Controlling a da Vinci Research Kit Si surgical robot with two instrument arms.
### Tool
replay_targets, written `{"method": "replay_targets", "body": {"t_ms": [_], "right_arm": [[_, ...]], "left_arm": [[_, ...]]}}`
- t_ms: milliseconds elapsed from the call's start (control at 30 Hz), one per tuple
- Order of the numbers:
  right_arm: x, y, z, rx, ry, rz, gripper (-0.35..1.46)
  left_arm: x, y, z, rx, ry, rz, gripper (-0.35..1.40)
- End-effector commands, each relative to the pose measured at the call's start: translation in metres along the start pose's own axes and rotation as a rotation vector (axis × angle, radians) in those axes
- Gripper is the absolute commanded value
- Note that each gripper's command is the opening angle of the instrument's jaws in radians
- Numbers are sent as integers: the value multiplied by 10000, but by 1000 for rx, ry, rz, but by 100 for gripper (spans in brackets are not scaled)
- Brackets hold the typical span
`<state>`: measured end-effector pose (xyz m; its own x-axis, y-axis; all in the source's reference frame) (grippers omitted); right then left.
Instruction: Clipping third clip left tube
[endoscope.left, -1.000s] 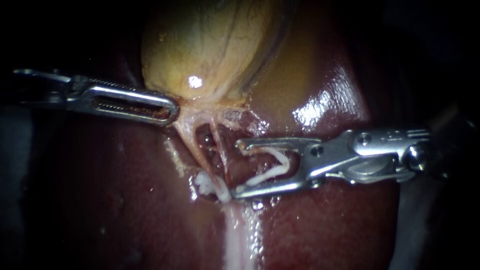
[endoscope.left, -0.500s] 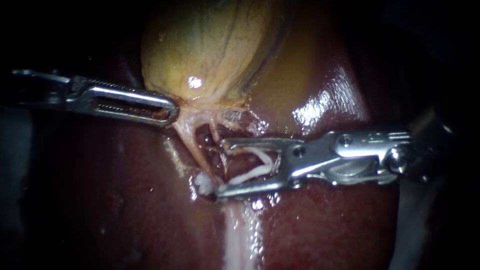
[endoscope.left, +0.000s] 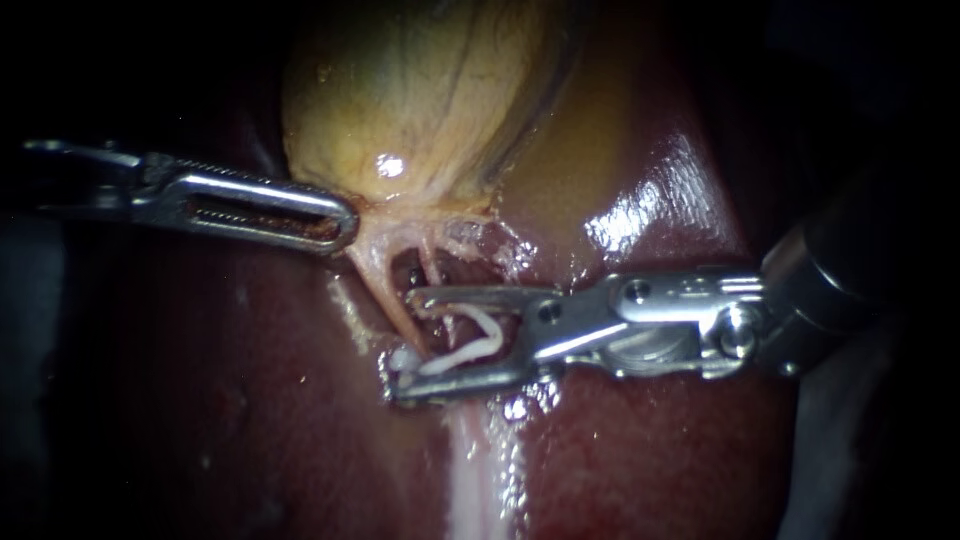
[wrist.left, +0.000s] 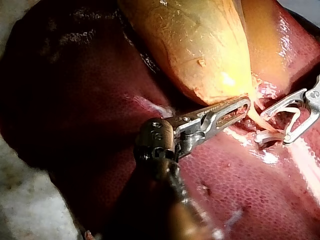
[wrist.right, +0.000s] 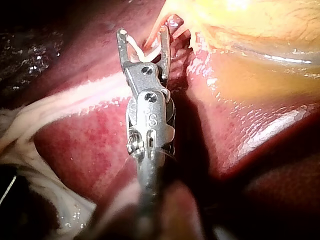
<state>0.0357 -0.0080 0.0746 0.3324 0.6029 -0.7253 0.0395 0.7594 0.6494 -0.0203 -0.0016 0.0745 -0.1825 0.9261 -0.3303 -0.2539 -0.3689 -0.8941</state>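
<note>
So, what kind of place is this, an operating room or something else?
Probably a test bench, not an operating room: the liver and gallbladder lie in the open beside what looks like white padding, with the left instrument and the right instrument, carrying a clip, at them.

A surgical bench: liver (wrist.left: 240, 190) and gallbladder (wrist.left: 200, 45) lie on white cloth (wrist.left: 30, 210).

The gallbladder (endoscope.left: 420, 110) and liver (endoscope.left: 650, 450) are seen close up and head-on from the endoscope. Each wrist view is taken from behind its own instrument, left (wrist.left: 239, 107) or right (wrist.right: 142, 35), looking along the shaft. The tubes (endoscope.left: 385, 290) beneath the gallbladder are shared by all three views.
</note>
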Motion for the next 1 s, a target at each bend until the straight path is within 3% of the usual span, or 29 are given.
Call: {"method": "replay_targets", "body": {"t_ms": [33,567,1000], "right_arm": [[0,0,3,-2,1,5,50],[2,15,36,7,2,107,50],[9,28,53,69,94,212,50]], "left_arm": [[0,0,0,1,0,0,-35],[1,2,3,3,2,-1,-35],[1,3,6,4,3,-1,-35]]}}
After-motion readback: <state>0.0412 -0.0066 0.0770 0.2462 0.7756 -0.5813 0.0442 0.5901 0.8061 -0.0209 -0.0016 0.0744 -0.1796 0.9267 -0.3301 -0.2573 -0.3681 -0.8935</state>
